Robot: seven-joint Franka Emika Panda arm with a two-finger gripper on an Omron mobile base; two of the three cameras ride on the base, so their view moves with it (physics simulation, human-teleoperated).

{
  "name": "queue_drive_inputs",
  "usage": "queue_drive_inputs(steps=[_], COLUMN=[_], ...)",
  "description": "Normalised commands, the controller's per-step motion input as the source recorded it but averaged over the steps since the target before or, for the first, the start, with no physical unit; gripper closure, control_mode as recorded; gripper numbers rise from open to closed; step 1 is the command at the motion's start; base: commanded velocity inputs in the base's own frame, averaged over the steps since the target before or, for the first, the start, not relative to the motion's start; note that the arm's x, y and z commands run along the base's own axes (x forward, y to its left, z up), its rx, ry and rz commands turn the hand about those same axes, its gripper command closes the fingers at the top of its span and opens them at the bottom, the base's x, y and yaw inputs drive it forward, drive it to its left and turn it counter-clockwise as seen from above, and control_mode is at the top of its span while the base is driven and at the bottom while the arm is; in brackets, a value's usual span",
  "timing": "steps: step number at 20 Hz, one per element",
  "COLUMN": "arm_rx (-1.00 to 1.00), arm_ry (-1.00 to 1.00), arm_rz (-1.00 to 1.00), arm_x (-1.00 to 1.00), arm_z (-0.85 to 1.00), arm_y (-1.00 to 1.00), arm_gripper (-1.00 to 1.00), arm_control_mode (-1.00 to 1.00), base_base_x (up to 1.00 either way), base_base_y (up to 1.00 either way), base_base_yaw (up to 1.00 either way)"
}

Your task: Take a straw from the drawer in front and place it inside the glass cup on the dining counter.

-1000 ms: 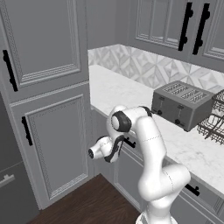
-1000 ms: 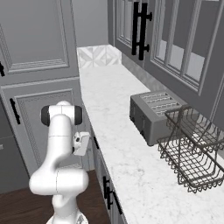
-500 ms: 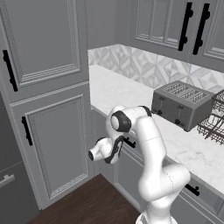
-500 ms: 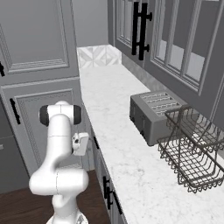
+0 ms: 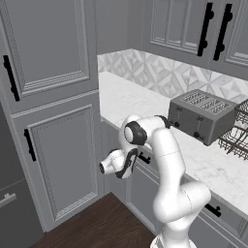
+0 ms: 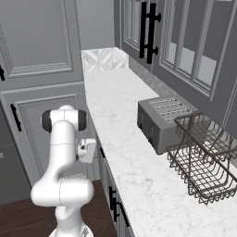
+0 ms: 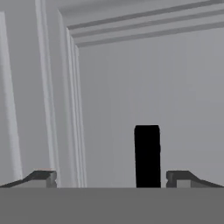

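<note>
The drawer (image 7: 166, 87) is shut; its grey panelled front faces me in the hand view, with the black bar handle (image 7: 147, 155) standing on end between my fingertips, nearer the right one. My gripper (image 7: 111, 178) is open and holds nothing. From the base views it sits low under the wall counter's edge, gripper (image 5: 131, 162) pointing at the drawer front beside the handle (image 5: 144, 158). The straw is hidden. The glass cup and the dining counter are out of view.
A marble-look wall counter (image 5: 145, 104) carries a grey toaster (image 5: 198, 114) and a wire dish rack (image 6: 208, 162). Tall grey cabinet doors (image 5: 58, 155) stand to the left, and upper cabinets (image 6: 152, 28) hang above. Dark wood floor (image 5: 101, 227) lies below.
</note>
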Motion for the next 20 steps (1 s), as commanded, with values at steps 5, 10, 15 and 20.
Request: queue_drive_inputs(steps=[5,10,15,20], arm_rx=[-0.02,-0.08,-0.12,-0.07], arm_ry=[0.0,0.0,0.0,-0.01], arm_rz=[-0.1,-0.09,-0.08,-0.03], arm_x=[0.0,0.11,0.08,-0.02], arm_z=[0.03,-0.08,-0.17,-0.17], arm_y=[-0.2,-0.25,-0.26,-0.02], arm_gripper=[-1.0,-1.0,-1.0,1.0], arm_control_mode=[-1.0,-1.0,-1.0,-1.0], base_base_x=[0.0,0.0,0.0,0.0], base_base_y=[0.0,0.0,0.0,0.0], base_base_yaw=[0.0,0.0,0.0,0.0])
